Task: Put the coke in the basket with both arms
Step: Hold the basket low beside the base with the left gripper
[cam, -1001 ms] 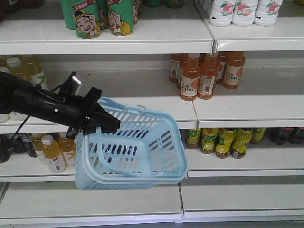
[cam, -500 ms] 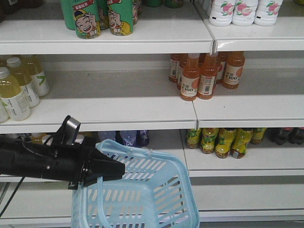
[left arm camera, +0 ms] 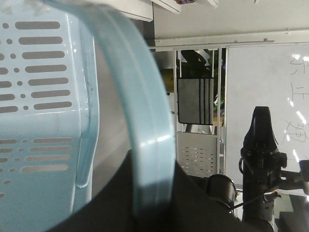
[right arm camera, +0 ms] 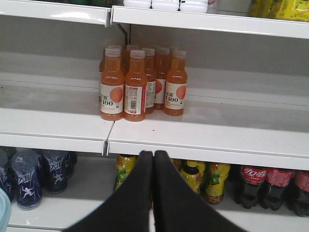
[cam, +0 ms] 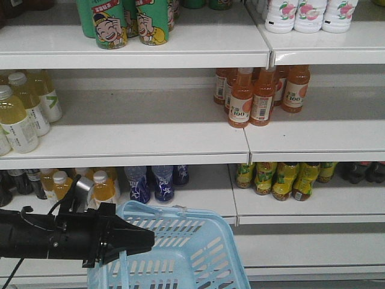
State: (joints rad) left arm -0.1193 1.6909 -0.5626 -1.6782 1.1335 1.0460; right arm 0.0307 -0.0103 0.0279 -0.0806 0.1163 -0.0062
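The left gripper (cam: 142, 239), clamped on the handle (left arm camera: 147, 125), has lowered the basket (cam: 207, 250) slightly, so its mouth likely sits ready for a drop. The right gripper (right arm camera: 153, 155) hangs empty, fingers pressed together. No coke can shows; only cola bottles (right arm camera: 251, 182) stand low right, with open room before that shelf edge

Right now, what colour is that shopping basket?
The basket is light blue with slotted sides, best seen in the front-facing view.
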